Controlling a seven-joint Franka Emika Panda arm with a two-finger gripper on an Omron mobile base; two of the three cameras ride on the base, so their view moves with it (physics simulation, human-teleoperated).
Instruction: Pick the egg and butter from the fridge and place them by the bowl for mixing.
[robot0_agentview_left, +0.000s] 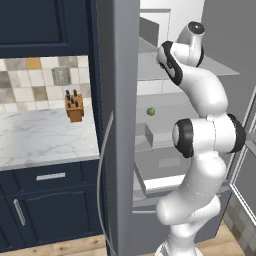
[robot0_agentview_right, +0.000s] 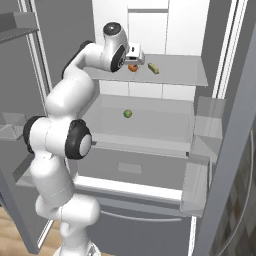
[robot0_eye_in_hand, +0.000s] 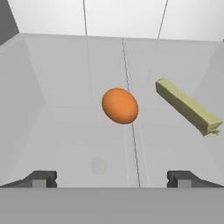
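Hovering our wide-open, empty tool (robot0_eye_in_hand: 111, 178) short of the egg (robot0_eye_in_hand: 120, 106), we risk nudging it rolling toward the butter (robot0_eye_in_hand: 188, 107) on its right.

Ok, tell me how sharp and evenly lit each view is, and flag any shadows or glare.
Hand view: sharp, flat lighting, no glare; the faint round patch is the green item on the shelf below, seen through the translucent shelf, with the butter crisp beside it. Right base view: even, soft shading inside the fridge. Left base view: sharp, with the fridge door edge darker.

arm (robot0_agentview_right: 65, 125): upright, elbow bent, reaching forward high | pincer (robot0_eye_in_hand: 112, 178): jaws wide apart, holding nothing
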